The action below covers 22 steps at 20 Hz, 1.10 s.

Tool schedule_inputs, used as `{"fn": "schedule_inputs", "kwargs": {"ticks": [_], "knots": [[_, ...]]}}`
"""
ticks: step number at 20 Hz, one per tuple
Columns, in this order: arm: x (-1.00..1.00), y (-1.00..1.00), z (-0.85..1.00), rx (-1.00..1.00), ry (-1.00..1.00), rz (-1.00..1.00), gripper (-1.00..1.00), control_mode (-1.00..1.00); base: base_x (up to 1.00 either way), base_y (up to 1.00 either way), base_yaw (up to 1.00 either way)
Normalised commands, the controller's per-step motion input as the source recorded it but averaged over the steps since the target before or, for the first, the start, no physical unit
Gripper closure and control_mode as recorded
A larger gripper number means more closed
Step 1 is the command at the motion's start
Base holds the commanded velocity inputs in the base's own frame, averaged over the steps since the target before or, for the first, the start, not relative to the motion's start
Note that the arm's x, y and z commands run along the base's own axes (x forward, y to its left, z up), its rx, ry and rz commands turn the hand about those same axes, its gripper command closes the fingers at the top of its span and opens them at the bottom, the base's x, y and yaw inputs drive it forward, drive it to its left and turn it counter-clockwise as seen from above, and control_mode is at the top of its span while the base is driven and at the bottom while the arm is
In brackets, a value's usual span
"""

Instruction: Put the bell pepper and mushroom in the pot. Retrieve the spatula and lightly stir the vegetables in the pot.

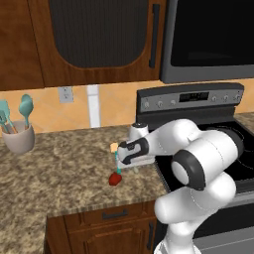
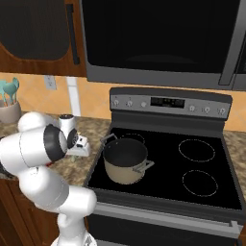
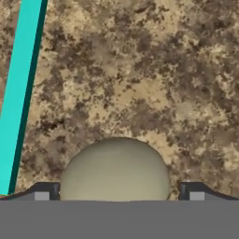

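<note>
Speckled brown granite runs along the worktop under dark wood cabinets, with a peach tiled wall behind and a black glass-topped stove to the right. I have the arm folded low over the worktop's right end, just beside the stove. Through the hand view I see the jaws standing wide apart, their small dark tips on either side of the mushroom, whose smooth, pale grey-beige domed cap sits between them without touching either; the gripper holds nothing. To one side in that view runs the spatula's thin, flat teal handle, lying straight on the stone. From the left base view I can make out the spatula's small tan blade next to the hand and its teal handle pointing toward the bell pepper, a glossy red rounded lump resting on the granite just in front of the arm. The pot sits on the stove's near left burner: round, beige-sided, dark inside, with two angular grey loop handles. At the far left of the worktop a beige cup holds teal spoon-headed utensils.
</note>
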Motion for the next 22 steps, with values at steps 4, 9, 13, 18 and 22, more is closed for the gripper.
{"fn": "schedule_inputs", "kwargs": {"ticks": [4,9,13,18,22], "knots": [[0.0,0.0,-0.29,0.0,0.0,0.0,1.0,-1.0,0.0,0.0,0.0],[-0.07,0.03,-0.19,0.0,0.0,0.0,1.0,-1.0,0.0,0.0,0.0],[-0.65,0.02,0.0,0.0,-0.06,0.0,1.0,-1.0,0.0,0.0,0.0],[-1.0,0.0,0.44,0.0,-0.18,0.0,1.0,-1.0,0.0,0.0,0.0],[-0.81,0.0,0.99,0.0,-0.1,0.0,1.0,-1.0,0.0,0.0,0.0]]}}
